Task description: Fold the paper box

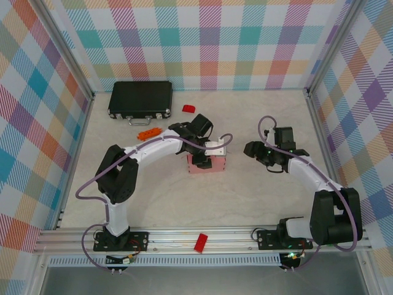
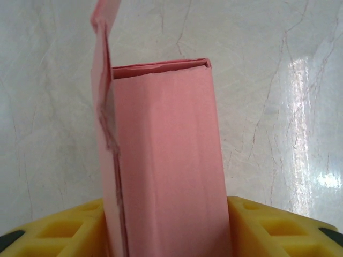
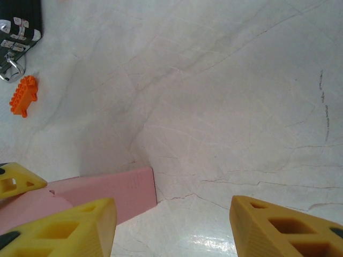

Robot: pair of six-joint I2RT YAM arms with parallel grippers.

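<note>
The paper box point(image 1: 207, 163) stands mid-table, pinched by the left gripper point(image 2: 166, 227); that hold should be firm but gentle (thin card buckles). Just right, the right gripper point(image 3: 171, 225), spread and empty, could press the raised flap point(image 2: 102, 21) down squarely.

The right gripper point(image 3: 171, 217) stands open. Its 2 yellow fingers point(image 3: 69, 230) are at the bottom edge, well apart, and the pale marbled table point(image 3: 225, 107) shows between them. Behind the finger on the picture's left lies the pink paper box point(image 3: 115, 190), partly covered by that finger; whether the 2 touch I cannot tell. A 3rd yellow finger point(image 3: 16, 182) of the same make comes in at the left edge, over the box. Higher on the left lies a small orange toy brick point(image 3: 24, 95). Near it, in the upper corner, is a black case point(image 3: 21, 10) with metal latches point(image 3: 16, 31).
</note>
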